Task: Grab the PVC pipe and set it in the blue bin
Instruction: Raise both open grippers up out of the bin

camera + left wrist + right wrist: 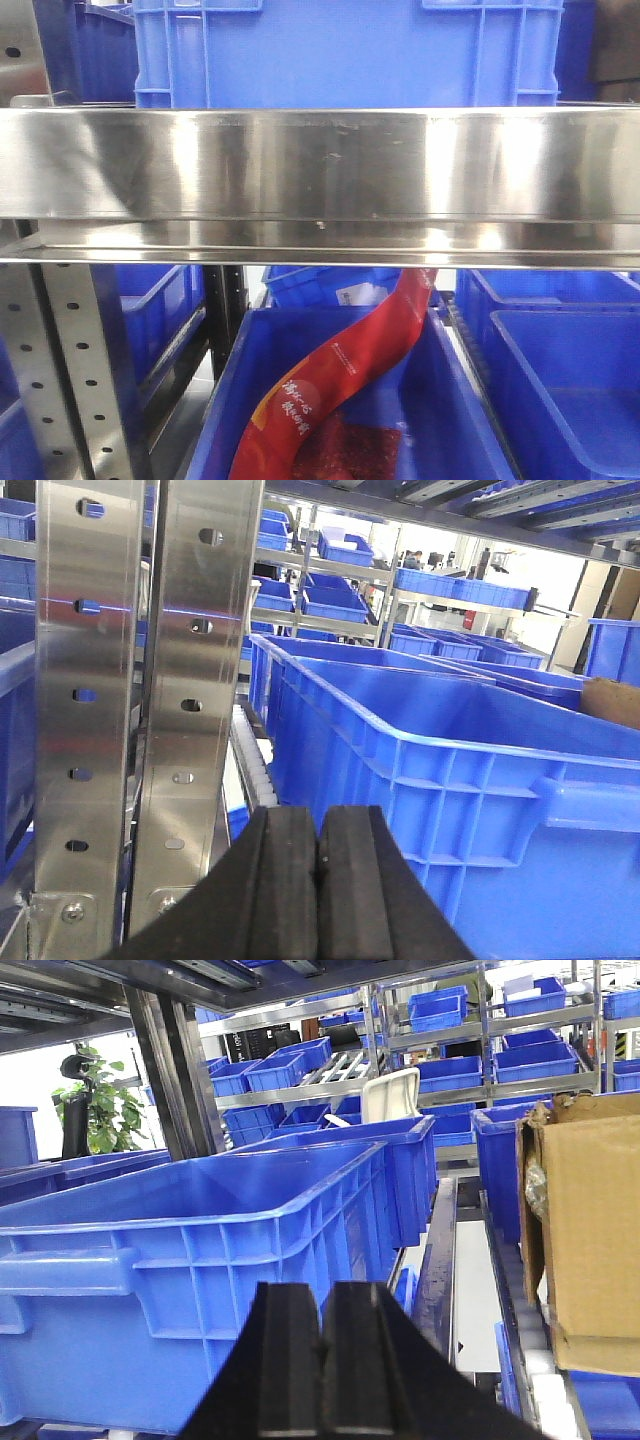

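The left tool (pixel 318 880) is fully closed, pads pressed together on nothing, beside a perforated steel upright (pixel 85 680) and a blue bin (pixel 470 780). The right tool (pixel 320 1360) is likewise closed and empty, a cardboard box (pixel 585 1240) to its right. No PVC pipe shows in any view.

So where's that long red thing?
In the front view, the red strip hangs down from under the shiny metal shelf and curls into the blue bin in the bottom middle.
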{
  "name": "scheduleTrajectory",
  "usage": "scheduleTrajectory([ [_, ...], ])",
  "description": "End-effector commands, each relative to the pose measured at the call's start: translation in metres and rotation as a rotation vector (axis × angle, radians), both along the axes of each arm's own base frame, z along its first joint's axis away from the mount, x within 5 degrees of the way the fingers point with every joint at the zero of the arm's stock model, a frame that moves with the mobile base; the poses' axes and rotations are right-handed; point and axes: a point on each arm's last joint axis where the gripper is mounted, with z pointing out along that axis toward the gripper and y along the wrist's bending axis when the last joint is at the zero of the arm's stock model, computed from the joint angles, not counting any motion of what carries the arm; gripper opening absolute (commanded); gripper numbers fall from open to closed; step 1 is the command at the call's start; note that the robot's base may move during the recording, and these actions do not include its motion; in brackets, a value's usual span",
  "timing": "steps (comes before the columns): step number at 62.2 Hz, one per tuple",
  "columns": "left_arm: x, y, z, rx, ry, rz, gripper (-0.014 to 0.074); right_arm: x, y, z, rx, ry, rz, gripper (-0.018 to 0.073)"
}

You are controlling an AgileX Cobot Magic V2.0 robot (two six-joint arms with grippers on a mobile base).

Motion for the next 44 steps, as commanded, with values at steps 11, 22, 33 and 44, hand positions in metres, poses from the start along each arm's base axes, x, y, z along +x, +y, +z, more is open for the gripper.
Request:
scheduleTrajectory([
  [11,-0.001,0.001,0.002,-0.013,-0.019,0.006,-0.0111,-0.001,-0.002,0.003,0.009,-0.038,-0.015,-0.0168],
  [22,-0.001,0.001,0.002,-0.013,-0.019,0.006,-0.0111,-0.001,-0.002,0.003,-0.025,-0.045,-0.022,-0.0168],
  [33,-0.001,0.001,0.002,-0.013,-0.019,0.006,-0.0111,-0.001,-0.003,0.002,-0.156,-0.070,-0.050,-0.0168],
  [44,-0.001,0.001,0.002,-0.013,-0.019,0.006,-0.0111,-0.008,-0.010,-0.008,-0.211,-0.083,-0.130,-0.0168],
])
